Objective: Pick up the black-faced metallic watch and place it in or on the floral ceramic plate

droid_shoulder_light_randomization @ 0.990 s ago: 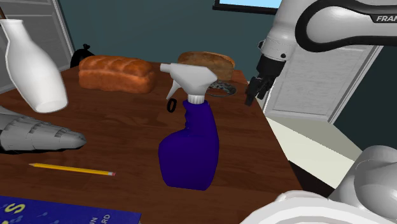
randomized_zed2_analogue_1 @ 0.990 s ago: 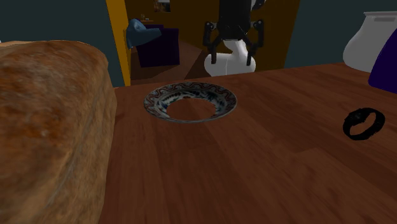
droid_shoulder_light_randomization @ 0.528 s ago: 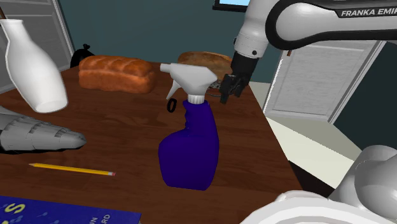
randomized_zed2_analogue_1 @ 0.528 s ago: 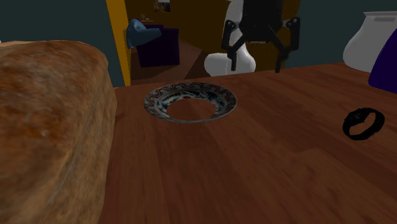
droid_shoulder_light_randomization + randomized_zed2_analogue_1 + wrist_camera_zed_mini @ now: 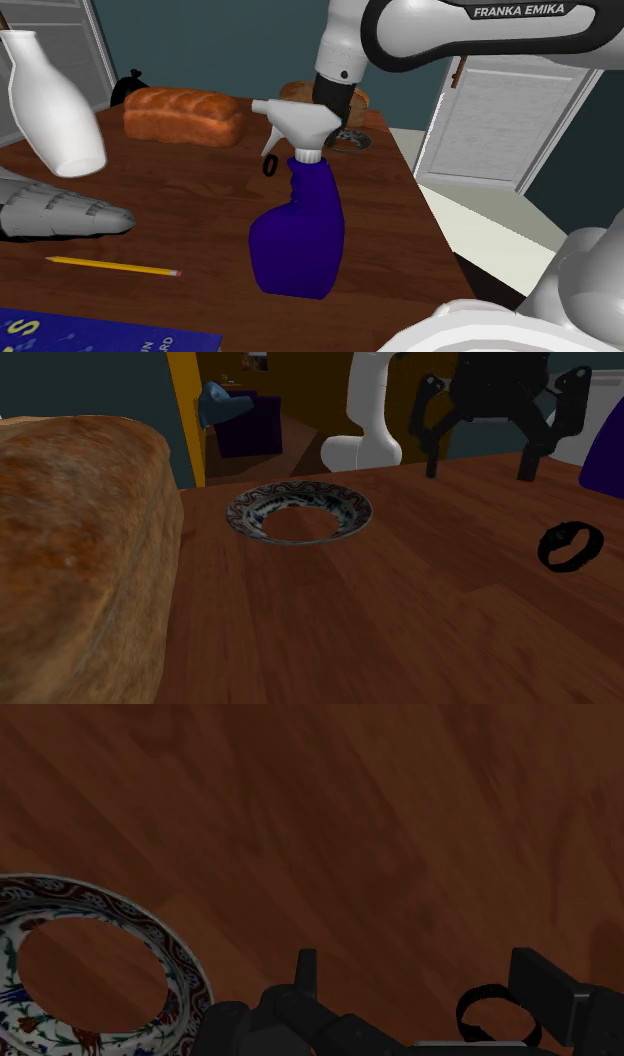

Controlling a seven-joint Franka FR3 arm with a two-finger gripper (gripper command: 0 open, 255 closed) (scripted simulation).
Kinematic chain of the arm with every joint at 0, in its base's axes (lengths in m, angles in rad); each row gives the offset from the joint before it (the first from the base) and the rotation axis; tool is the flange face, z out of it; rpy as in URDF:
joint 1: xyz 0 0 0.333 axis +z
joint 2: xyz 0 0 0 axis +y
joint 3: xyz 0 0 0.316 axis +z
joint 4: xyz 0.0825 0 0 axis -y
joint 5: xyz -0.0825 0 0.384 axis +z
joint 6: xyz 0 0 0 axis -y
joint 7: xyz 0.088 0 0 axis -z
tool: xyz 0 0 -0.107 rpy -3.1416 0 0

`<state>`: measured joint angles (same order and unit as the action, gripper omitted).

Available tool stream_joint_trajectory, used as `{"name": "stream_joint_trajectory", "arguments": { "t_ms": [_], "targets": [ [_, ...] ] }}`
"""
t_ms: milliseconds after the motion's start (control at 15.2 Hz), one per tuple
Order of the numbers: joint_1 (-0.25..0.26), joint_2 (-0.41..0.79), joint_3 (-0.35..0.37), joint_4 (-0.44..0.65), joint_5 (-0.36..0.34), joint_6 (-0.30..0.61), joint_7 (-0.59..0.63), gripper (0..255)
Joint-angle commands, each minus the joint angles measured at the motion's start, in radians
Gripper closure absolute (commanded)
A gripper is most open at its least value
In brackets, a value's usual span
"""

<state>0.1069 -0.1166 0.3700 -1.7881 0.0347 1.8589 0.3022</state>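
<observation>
- The tool [image 5: 480, 473] is held released, fingers apart, above the tabletop [image 5: 400, 612], between the plate [image 5: 247, 512] and the watch [image 5: 571, 546].
- The watch is laid flat near the purple bottle [image 5: 297, 235], apart from the plate.
- A loaf [image 5: 80, 552] is seen beside the plate.

The end effector [image 5: 420, 972] hung over a brown wooden surface [image 5: 330, 814], its black fingers [image 5: 545, 994] standing apart. A black watch [image 5: 495, 995] showed between them, nearer one finger. Beyond the other finger sat a floral plate [image 5: 110, 904], patterned red and blue.
</observation>
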Motion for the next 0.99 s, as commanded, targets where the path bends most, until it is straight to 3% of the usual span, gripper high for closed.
{"name": "stream_joint_trajectory", "arguments": {
  "t_ms": [0,330,924],
  "targets": [
    [0.012,0.074,0.024,0.087,-0.032,-0.011,0.03,0],
    [0.073,0.275,0.073,0.333,-0.137,-0.059,0.107,0],
    [0.073,0.286,0.068,0.245,-0.142,0.038,0.111,0]
  ]
}}
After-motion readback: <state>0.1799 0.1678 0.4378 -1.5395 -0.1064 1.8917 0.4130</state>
